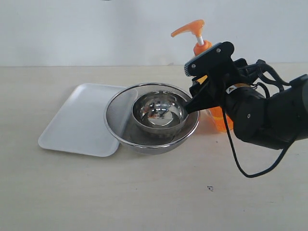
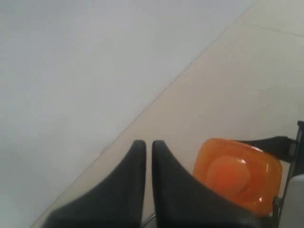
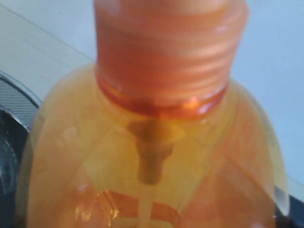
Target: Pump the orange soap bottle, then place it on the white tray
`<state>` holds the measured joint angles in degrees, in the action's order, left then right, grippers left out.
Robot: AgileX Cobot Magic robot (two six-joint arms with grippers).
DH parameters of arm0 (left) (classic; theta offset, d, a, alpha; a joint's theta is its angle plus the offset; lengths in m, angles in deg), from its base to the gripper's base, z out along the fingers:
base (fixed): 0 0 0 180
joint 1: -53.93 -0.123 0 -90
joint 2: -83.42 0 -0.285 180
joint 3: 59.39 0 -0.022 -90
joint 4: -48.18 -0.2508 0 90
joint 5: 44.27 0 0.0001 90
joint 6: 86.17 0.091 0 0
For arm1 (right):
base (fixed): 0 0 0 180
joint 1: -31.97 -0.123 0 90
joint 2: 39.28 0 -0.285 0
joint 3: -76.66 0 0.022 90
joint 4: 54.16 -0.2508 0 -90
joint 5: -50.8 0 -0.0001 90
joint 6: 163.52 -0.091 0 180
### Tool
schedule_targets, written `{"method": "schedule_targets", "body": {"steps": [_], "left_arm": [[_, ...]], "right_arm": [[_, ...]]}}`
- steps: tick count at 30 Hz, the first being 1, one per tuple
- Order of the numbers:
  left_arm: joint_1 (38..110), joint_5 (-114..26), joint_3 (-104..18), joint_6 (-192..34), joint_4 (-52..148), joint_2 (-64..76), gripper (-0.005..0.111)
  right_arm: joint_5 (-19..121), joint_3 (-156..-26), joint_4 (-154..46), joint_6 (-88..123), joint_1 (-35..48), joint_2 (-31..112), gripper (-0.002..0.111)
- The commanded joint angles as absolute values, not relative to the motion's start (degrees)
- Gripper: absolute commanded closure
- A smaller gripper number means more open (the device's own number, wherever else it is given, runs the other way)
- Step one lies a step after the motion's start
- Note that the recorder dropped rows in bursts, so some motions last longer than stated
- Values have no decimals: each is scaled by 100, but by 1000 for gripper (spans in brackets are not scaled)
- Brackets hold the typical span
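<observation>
**Exterior view: bottle held on the right, tray away to the left beyond the strainer**

The orange soap bottle (image 1: 217, 118) is on the right of the worktop (image 1: 144, 192). Its long axis is near upright, with the top leaning a little toward the steel mesh strainer (image 1: 120, 115). I cannot tell whether its base touches the worktop. The right jaws are closed around its body below the shoulder, standing wide because the body is wide.

The pump head (image 1: 192, 26) rises clear above them on an extended white stem, so it looks unpressed. It can be reached from above.

The left arm does not show in this view. In the left wrist view the left jaws have their fingers (image 2: 128, 190) together on nothing, with an orange part of the bottle beside them.

The white tray (image 1: 72, 120) lies to the left, its right end under the strainer, which holds a smaller steel bowl (image 1: 159, 113). Carrying the bottle there likely means clearing the strainer.

The plastic is translucent orange with a ribbed collar, and the dip tube shows through it.
</observation>
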<state>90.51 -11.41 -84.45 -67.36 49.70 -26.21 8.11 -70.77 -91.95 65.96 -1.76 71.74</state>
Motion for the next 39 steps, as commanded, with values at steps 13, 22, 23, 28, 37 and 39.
{"method": "schedule_targets", "body": {"steps": [13,22,23,28,37,39], "left_arm": [[8763,615,-9583,-5724,6009,-3328,102],[8274,2020,-10403,-4470,8025,-3886,102],[8260,2060,-10470,-4460,8097,-3952,102],[8249,2051,-10754,-4460,8224,-4206,102],[8249,1674,-10816,-4304,8350,-4397,102],[8249,1675,-10816,-4287,8350,-4407,102]], "right_arm": [[641,-7139,-9130,6543,-175,7131,108],[650,-7139,-9130,6532,-175,7131,108],[650,-7139,-9130,6532,-175,7131,108],[650,-7139,-9130,6532,-175,7131,108],[673,-7139,-9120,6534,-175,7131,108],[673,-7139,-9120,6534,-175,7131,108]]}}
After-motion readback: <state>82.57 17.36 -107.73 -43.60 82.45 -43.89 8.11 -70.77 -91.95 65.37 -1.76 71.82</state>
